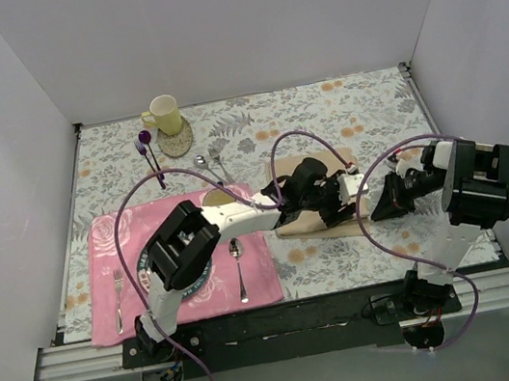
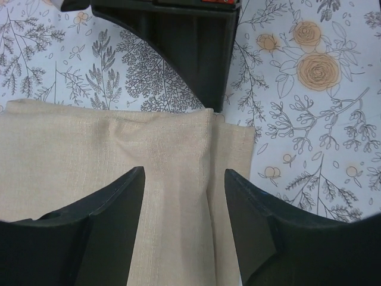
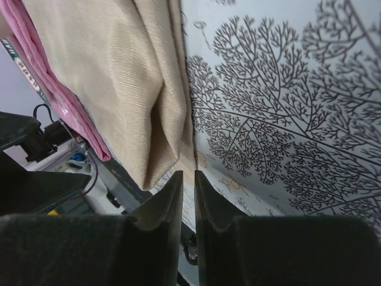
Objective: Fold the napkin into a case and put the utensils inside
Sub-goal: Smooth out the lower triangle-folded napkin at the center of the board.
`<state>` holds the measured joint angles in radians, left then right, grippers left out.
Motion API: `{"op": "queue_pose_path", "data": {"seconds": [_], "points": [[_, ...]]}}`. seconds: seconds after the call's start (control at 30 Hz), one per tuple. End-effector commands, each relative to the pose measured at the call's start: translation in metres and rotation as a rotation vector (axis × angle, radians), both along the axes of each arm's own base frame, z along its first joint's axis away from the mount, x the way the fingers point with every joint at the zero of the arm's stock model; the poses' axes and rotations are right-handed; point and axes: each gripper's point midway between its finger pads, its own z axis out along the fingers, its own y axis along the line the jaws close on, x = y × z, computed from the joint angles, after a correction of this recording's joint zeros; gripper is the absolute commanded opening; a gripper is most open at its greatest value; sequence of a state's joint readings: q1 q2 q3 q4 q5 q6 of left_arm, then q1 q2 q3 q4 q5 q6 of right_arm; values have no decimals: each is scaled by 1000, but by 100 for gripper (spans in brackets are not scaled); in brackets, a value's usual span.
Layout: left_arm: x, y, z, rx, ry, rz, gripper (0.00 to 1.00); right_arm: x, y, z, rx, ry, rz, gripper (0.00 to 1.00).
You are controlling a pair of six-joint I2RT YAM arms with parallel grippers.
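Note:
The beige napkin (image 1: 305, 226) lies partly folded on the floral tablecloth, mostly under my left arm. My left gripper (image 1: 336, 198) hovers over it, open. A raised fold of the napkin (image 2: 71, 149) runs between the spread fingers (image 2: 184, 174), and neither touches it. My right gripper (image 1: 376, 204) comes in from the right, jaws almost together. The napkin's (image 3: 101, 65) thin edge runs into the slit at the fingertips (image 3: 188, 173). A small silver spoon (image 1: 202, 164) and fork (image 1: 218, 157) lie side by side behind the placemat.
A pink placemat (image 1: 106, 240) holds a plate (image 1: 202, 275) half under my left arm, a long spoon (image 1: 238, 269) and a fork (image 1: 119, 296). At the back stand a yellow mug (image 1: 164, 114), a coaster (image 1: 175, 141) and a purple-handled fork (image 1: 147, 156).

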<state>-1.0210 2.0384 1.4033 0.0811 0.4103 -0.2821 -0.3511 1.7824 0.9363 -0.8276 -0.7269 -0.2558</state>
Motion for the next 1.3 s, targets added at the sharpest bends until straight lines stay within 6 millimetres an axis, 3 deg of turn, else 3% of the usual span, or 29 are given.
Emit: {"op": "queue_pose_path", "data": {"seconds": [0.0, 0.2, 0.43, 0.5, 0.57, 0.77, 1.27], "points": [[8, -22, 8, -37, -57, -10, 55, -6, 3, -8, 19, 65, -22, 20], [1, -30, -5, -26, -22, -38, 54, -3, 6, -16, 47, 88, -26, 19], [-5, -35, -4, -41, -21, -67, 46, 0, 11, -20, 76, 94, -26, 20], [-6, -36, -5, -39, -34, -77, 38, 2, 10, -22, 71, 97, -33, 20], [-8, -37, -6, -37, -39, -92, 23, 3, 10, -24, 68, 101, -36, 19], [-13, -32, -3, -16, -54, -130, 1, 3, 8, -32, 55, 126, -36, 15], [-17, -19, 29, -66, -132, -140, 0, 3, 4, -39, 33, 143, -36, 11]]}}
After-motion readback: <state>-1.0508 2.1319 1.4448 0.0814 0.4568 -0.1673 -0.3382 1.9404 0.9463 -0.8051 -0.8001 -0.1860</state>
